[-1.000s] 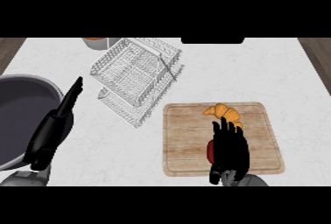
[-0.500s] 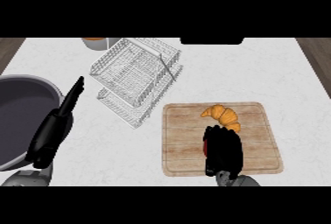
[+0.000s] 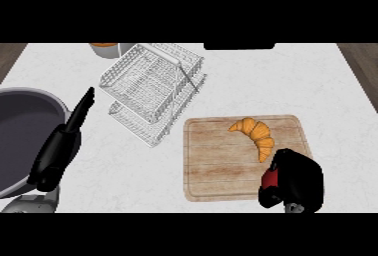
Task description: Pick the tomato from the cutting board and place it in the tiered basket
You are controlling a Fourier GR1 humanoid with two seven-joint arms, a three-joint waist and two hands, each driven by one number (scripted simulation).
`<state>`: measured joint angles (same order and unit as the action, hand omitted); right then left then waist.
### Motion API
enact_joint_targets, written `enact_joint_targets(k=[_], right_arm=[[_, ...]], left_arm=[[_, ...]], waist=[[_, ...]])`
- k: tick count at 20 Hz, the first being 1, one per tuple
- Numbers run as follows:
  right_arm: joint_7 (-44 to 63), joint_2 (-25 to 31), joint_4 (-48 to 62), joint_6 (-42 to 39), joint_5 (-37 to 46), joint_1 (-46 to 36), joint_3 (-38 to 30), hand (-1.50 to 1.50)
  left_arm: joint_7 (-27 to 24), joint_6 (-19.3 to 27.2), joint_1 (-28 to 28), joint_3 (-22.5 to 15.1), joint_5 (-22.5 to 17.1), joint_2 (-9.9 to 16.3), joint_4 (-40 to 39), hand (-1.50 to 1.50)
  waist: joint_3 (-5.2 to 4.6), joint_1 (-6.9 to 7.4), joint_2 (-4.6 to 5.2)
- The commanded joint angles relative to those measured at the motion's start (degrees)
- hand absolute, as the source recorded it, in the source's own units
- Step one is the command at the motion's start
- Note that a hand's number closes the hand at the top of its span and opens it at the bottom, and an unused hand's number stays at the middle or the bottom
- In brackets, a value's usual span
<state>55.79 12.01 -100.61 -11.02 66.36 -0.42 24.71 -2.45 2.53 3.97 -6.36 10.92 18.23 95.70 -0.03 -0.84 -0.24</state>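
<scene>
Both hands are black and have a smooth, slightly shiny surface. The left hand (image 3: 63, 150) looks long and narrow, with one thin black finger that ends in a point and a thicker, rounded body nearer the wrist. Below it a short piece of grey forearm (image 3: 29, 204) shows at the near left edge. The right hand (image 3: 297, 179) looks like a broad, rounded black mass. A small grey part of its forearm (image 3: 294, 208) shows just below it.
</scene>
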Motion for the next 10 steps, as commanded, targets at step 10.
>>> enact_joint_targets(k=[10], right_arm=[[4.1,-1.5,-29.7,-2.3,-3.8,1.5,-9.3,1.5]], left_arm=[[-1.7,-1.8,0.3,2.4,-0.7,-0.5,-1.5,0.0]], waist=[[-0.03,0.24,0.08]])
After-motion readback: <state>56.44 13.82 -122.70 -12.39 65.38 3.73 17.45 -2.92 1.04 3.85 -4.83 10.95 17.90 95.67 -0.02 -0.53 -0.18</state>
